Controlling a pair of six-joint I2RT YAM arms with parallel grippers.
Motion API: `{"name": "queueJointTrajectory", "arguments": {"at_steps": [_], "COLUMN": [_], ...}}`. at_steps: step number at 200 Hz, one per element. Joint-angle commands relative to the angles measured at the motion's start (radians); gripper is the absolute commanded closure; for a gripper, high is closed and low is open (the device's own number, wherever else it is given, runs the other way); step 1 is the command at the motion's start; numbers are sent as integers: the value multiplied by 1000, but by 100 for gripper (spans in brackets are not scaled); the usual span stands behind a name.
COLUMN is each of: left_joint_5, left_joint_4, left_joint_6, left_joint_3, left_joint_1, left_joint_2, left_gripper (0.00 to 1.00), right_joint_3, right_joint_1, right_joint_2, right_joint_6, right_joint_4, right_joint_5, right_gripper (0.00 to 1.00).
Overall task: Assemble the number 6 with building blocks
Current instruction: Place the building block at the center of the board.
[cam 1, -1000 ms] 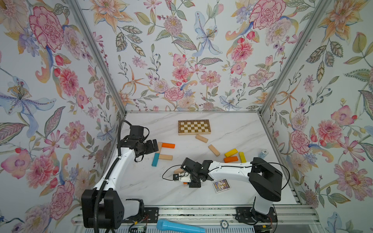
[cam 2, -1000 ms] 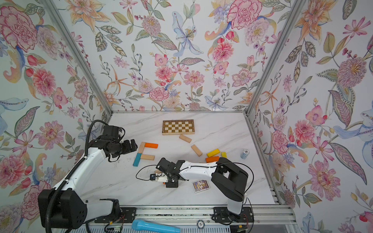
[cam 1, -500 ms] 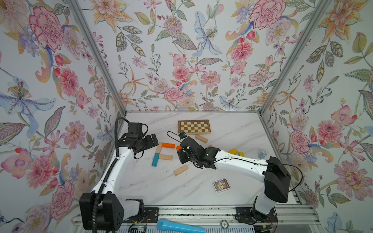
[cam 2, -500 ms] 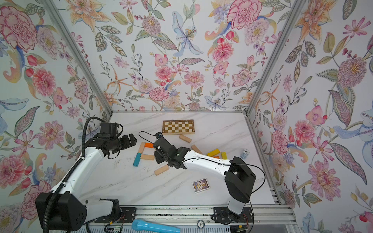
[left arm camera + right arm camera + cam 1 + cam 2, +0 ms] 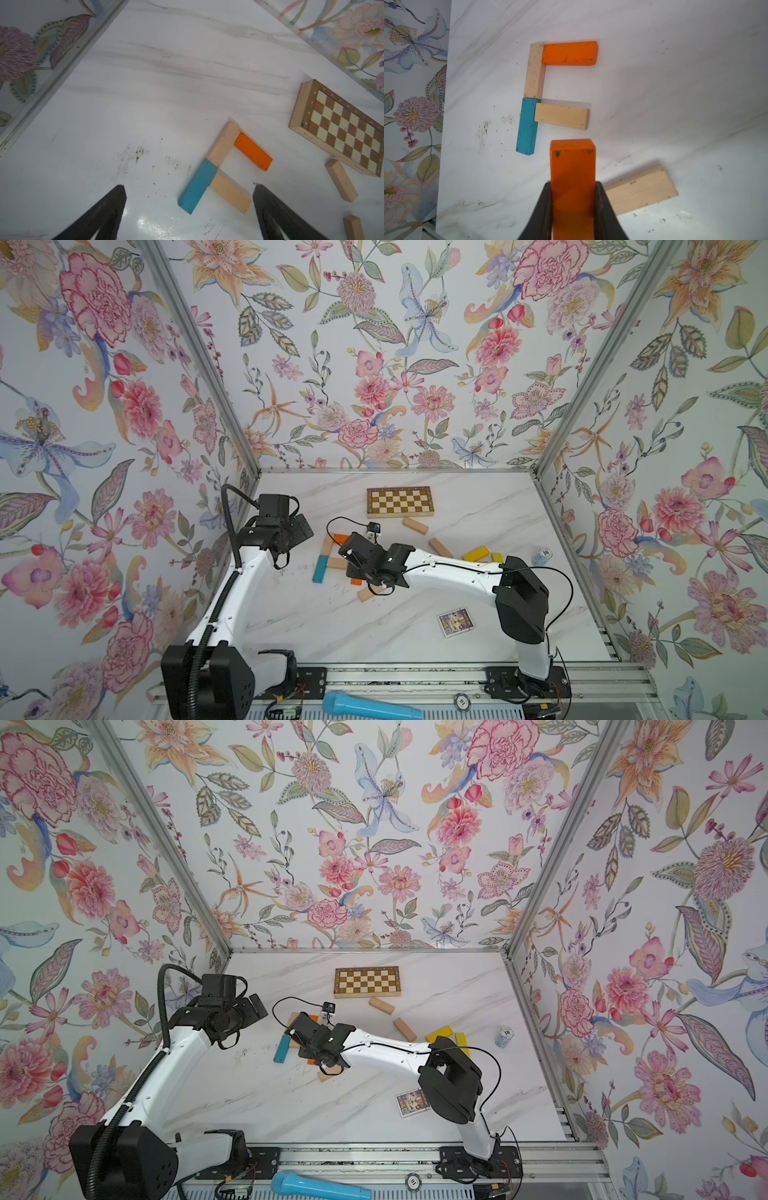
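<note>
Four building blocks lie in an F shape: a pale bar [image 5: 534,70] and a teal bar [image 5: 527,126] end to end, with an orange bar [image 5: 570,53] and a pale bar [image 5: 561,116] branching off. My right gripper [image 5: 573,184] is shut on another orange block [image 5: 572,164], held above the table just beyond the teal bar's free end; the same block shows in a top view [image 5: 355,581]. A loose pale block [image 5: 641,190] lies beside it. My left gripper [image 5: 188,187] hovers open and empty near the figure. More pale blocks [image 5: 414,525] and yellow blocks [image 5: 476,553] lie to the right.
A checkered board [image 5: 400,502] sits at the back. A small picture card [image 5: 455,621] lies at the front right and a stack of chips [image 5: 542,556] by the right wall. A blue microphone [image 5: 370,707] rests on the front rail. Floral walls close three sides.
My right arm has swung from the front of the table back to the figure, carrying the orange block and leaving a pale block behind. The left arm shifted only slightly.
</note>
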Motion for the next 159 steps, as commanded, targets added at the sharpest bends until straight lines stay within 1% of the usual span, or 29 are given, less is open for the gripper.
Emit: {"name": "queueJointTrajectory", "arguments": {"at_steps": [1,22,39,81,123,159], "left_joint_5": [-226,-296,-322,-328,-314,-311], "left_joint_4": [-120,-170,-190,-185,-183,-178], "left_joint_6": [-88,-114,-134,-137,-134,-131], "left_joint_3": [49,71,70,60,62,56], "left_joint_1": [12,28,43,64,76,77], "left_joint_2": [2,22,22,16,17,14], "left_gripper": [1,1,1,1,1,1], "right_joint_3": [81,163,213,271,296,327], "right_joint_1": [17,30,31,49,55,55], "right_joint_2": [58,125,175,251,287,314], "right_joint_6": [81,74,86,146,167,171], "right_joint_4": [-126,-186,-224,-278,-297,-317], "right_joint_5": [21,15,-3,-8,-25,-41], "right_gripper": [80,79,78,77,77,73]}}
